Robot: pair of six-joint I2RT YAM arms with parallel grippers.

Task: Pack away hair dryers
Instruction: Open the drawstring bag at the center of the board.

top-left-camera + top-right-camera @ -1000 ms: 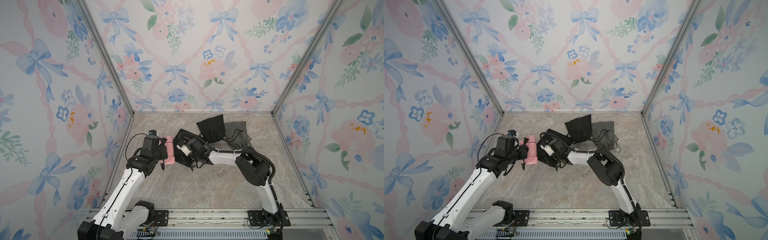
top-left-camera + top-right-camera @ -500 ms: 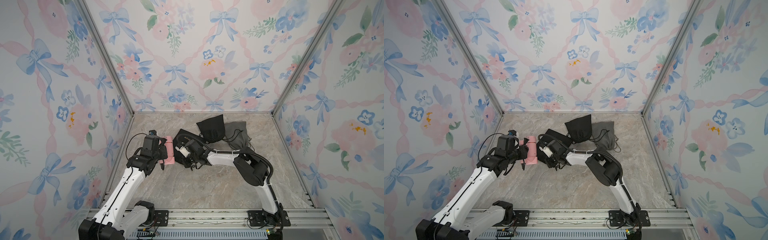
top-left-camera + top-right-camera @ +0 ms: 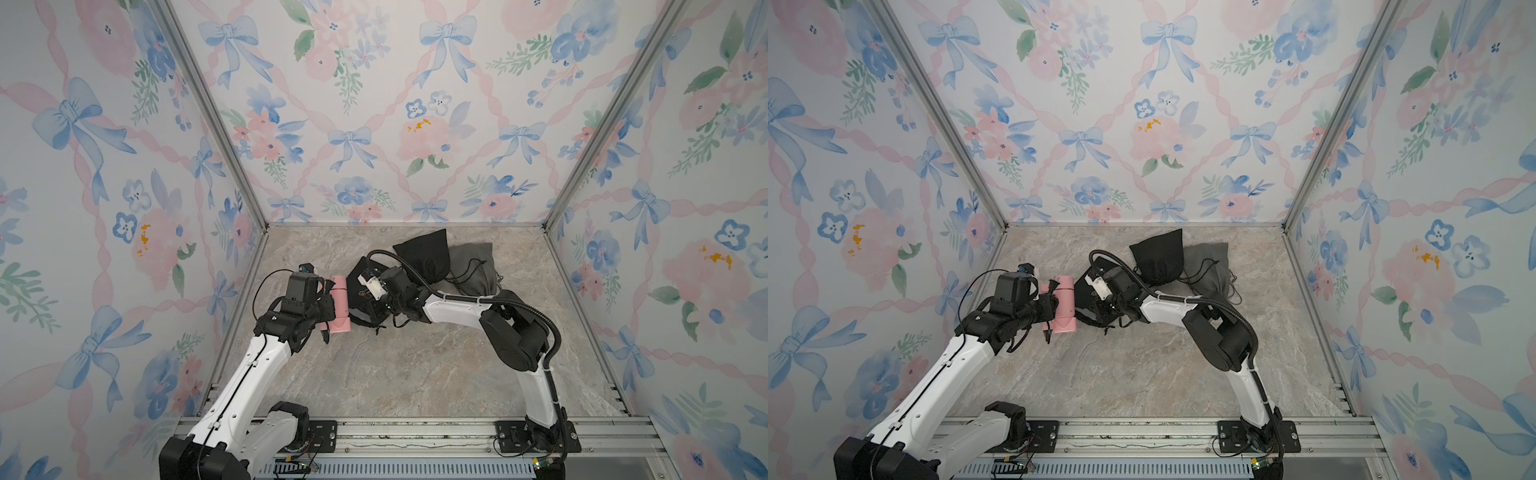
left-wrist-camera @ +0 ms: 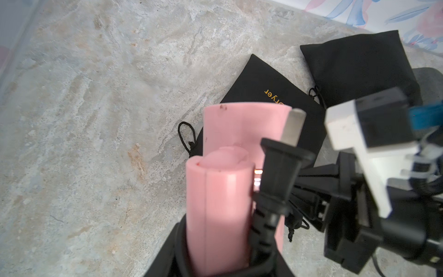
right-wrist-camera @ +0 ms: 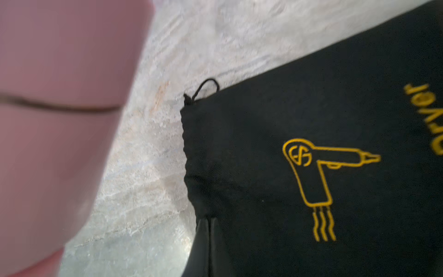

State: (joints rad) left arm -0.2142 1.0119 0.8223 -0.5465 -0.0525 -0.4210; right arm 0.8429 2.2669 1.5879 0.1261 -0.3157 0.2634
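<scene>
Three soft cloth pouches in a top view: the printed pouch (image 3: 357,289), with a black pouch (image 3: 424,259) and a grey pouch (image 3: 473,266) behind it. Left wrist view: the outstretched left gripper (image 4: 223,263) clamps the smooth pink dryer (image 4: 235,129) just beside the printed pouch. Right wrist view: the right gripper's (image 5: 209,239) fingers, pressed together, seemingly pinch its hem.

The left arm (image 3: 249,374) and right arm (image 3: 453,309) are showing white shells and black joints. A ribbed black hose (image 3: 540,319) is trailing along the right arm.
</scene>
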